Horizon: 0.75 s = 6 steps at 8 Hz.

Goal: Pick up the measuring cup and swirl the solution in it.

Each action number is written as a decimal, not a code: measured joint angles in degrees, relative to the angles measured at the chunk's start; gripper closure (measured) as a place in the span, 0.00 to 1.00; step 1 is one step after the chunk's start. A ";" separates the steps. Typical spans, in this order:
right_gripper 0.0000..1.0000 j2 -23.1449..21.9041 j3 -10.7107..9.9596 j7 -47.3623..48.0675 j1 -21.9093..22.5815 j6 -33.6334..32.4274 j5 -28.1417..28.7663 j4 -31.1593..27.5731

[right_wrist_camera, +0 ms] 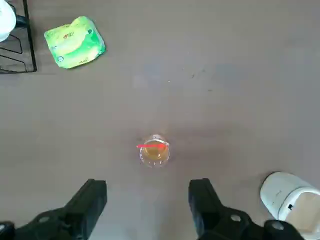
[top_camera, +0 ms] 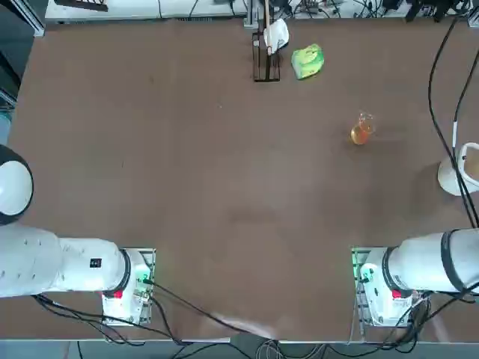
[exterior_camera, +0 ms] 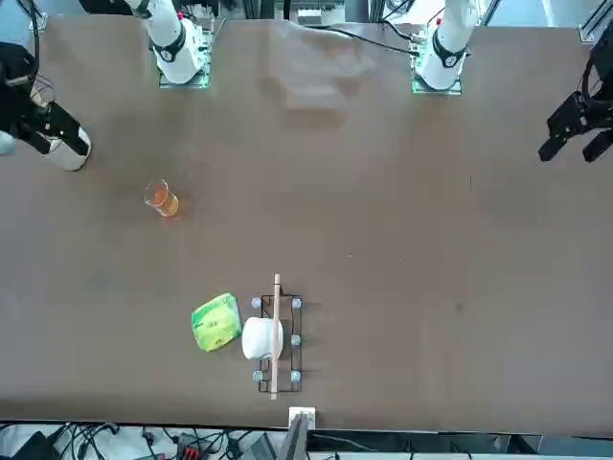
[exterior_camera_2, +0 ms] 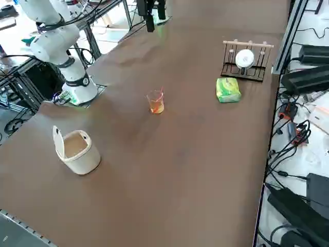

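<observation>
Top view: the small clear glass measuring cup (top_camera: 361, 130) of orange-amber solution (top_camera: 360, 135) stands upright on the brown tabletop (top_camera: 187, 172), likely light, fragile and slippery. Wrist view: the right end effector (right_wrist_camera: 147, 202) hangs spread and empty above the cup; grip low on the body, gently.

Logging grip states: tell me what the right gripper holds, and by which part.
Nothing. The right gripper is open and empty, up above the table; the cup stands untouched on it, beyond the fingertips.

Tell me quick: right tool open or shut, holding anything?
Right tool: open, holding nothing, hanging above the table with the measuring cup standing untouched below it.
</observation>
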 joint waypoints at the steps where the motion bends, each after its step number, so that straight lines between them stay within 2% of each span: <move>1: 0.00 0.13 0.03 -0.01 0.01 -0.02 0.00 0.09; 6: 0.00 0.30 0.18 0.00 0.81 -0.70 -0.19 0.14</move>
